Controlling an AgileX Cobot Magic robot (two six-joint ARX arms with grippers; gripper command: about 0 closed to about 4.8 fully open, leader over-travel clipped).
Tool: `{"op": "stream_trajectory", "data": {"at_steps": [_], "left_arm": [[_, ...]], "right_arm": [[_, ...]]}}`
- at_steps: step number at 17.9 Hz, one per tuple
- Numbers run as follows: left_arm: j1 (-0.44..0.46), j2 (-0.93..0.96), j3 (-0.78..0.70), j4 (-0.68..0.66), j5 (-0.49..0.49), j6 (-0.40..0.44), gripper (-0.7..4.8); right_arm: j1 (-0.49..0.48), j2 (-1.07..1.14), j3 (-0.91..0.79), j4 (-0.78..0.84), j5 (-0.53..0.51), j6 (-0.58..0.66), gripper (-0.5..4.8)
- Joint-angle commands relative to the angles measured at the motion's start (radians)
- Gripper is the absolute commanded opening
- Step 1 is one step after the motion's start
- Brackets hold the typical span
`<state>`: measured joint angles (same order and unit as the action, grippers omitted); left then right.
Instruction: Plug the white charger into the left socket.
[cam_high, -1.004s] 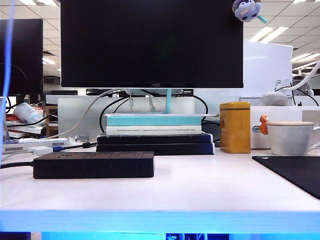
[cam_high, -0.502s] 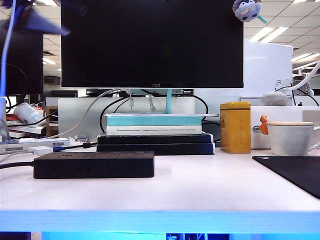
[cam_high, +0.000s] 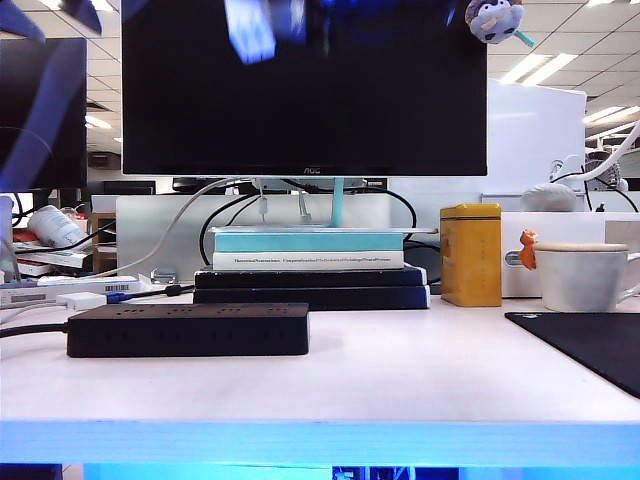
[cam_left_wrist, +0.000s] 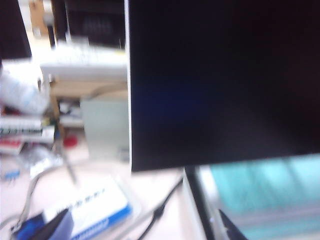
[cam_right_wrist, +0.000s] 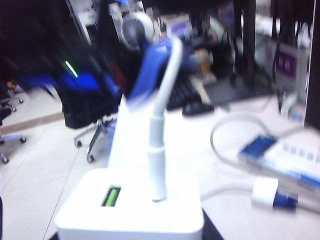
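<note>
The left gripper (cam_left_wrist: 141, 229) is showing two dark, bluish pointed fingertips (cam_left_wrist: 54, 228) — blurred; the right gripper (cam_right_wrist: 127, 236) is showing only dark edges.

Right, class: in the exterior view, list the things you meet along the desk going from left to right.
Black power strip → stack of books → yellow tin → white mug → black mat.
</note>
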<state>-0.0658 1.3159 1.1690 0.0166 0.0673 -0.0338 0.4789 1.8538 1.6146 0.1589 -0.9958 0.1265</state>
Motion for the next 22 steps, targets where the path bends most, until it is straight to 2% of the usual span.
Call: {"op": "stream_trajectory", "data": {"at_steps": [1, 4, 6, 8, 9, 10, 11, 15, 22], "left_arm": [[0.000, -0.007, 0.005, 0.052, -0.008, -0.051, 3.71], [0.000, -0.009, 0.005, 0.052, -0.001, -0.087, 3.71], [0.000, -0.011, 0.005, 0.051, 0.027, -0.133, 3.71], [0.000, -0.012, 0.005, 0.051, 0.027, -0.142, 3.71], [0.000, -0.012, 0.005, 0.051, 0.031, -0.142, 3.71], [0.000, -0.011, 0.005, 0.051, 0.058, -0.142, 3.71], [0.000, -0.011, 0.005, 0.051, 0.060, -0.142, 3.71], [0.000, -0.012, 0.005, 0.050, 0.061, -0.139, 3.71], [0.000, -0.011, 0.003, 0.000, 0.072, -0.139, 3.71]], "right_arm": [[0.007, 0.045, 0.002, 0.017, -0.035, -0.064, 1.72], [0.007, 0.061, -0.051, 0.029, -0.048, -0.132, 1.53], [0.007, 0.063, -0.118, 0.041, -0.022, -0.163, 1.48], [0.027, 0.069, -0.186, 0.110, -0.001, -0.187, 1.47], [0.043, 0.082, -0.221, 0.194, -0.002, -0.186, 1.44], [0.059, 0.102, -0.249, 0.276, -0.005, -0.179, 0.96], [0.068, 0.118, -0.251, 0.289, -0.019, -0.179, 0.64], [0.070, 0.186, -0.251, 0.296, -0.039, -0.180, 0.62], [0.052, 0.292, -0.251, 0.401, -0.079, -0.180, 0.62]]}}
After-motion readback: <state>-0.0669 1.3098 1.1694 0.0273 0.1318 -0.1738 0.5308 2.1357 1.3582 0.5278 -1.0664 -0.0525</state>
